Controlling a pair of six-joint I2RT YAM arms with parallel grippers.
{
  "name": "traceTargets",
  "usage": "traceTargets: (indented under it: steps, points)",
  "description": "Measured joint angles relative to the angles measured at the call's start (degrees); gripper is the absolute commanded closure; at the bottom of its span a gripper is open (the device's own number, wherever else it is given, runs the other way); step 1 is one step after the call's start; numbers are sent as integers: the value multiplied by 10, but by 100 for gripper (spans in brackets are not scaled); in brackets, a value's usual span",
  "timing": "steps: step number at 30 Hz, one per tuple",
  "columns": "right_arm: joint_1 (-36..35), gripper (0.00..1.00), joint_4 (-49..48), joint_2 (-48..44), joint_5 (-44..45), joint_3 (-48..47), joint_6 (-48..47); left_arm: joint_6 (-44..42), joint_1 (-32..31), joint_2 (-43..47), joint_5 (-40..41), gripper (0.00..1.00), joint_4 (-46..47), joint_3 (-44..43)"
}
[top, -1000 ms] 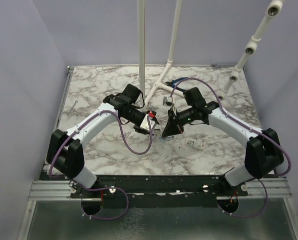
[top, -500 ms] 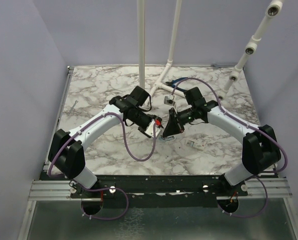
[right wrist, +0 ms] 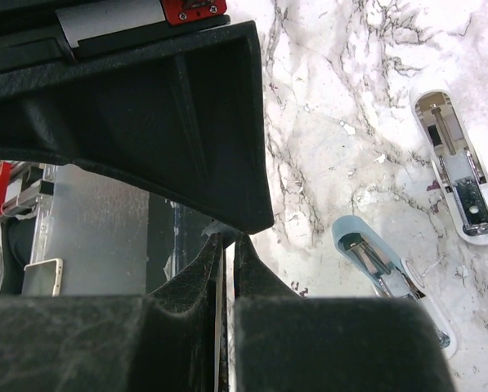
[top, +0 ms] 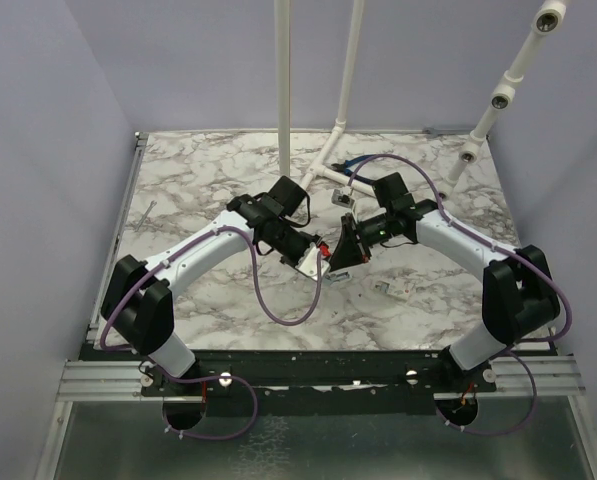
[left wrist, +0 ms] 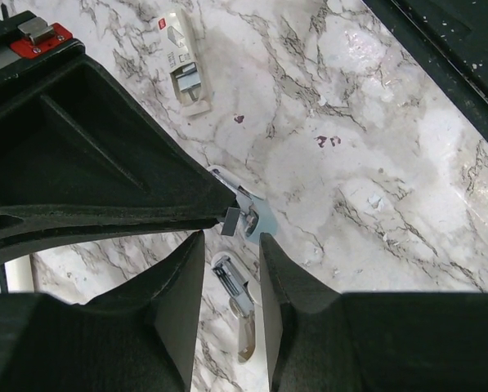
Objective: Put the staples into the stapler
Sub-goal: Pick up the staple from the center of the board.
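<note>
**A:** Two arms are reaching across the marble table (top: 198, 190), aren't they?

**B:** Yes. The left arm (top: 193, 250) and the right arm (top: 458, 240) are bending inward. Their tips are meeting near the table's middle, in front of the white pipes (top: 283, 90).

**A:** How is the left gripper (left wrist: 230, 245) standing?

**B:** Its fingers are sitting apart with a narrow gap, and I am seeing nothing clamped between them.

**A:** And the right gripper (right wrist: 228, 241)?

**B:** Its fingers are pressing together, with only a thin slit showing between them.

**A:** What is lying on the marble?

**B:** A white stapler (right wrist: 460, 163) is lying open, its silvery parts facing up. The stapler (right wrist: 373, 260), pale blue-green, is lying open near it but apart from it, right beside both sets of fingertips. The white one's silvery inner track is showing through the gap between the left fingers.

**A:** Is the right gripper carrying anything?

**B:** It is pinching a small grey piece (left wrist: 231, 219) at its very tip, just beside the pale shell. I cannot tell whether that is staples.
</note>
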State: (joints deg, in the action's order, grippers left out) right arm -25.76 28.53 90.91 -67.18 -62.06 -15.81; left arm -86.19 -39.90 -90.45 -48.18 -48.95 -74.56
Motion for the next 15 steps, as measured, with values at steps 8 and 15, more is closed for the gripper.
traceTargets:
  steps: [8,15]
  points:
    - [0,95,-2,6,-2,0,4,13,-7,-4,12,73,7,0]
    - [0,95,-2,9,-2,0,5,20,-8,-6,14,75,13,0]
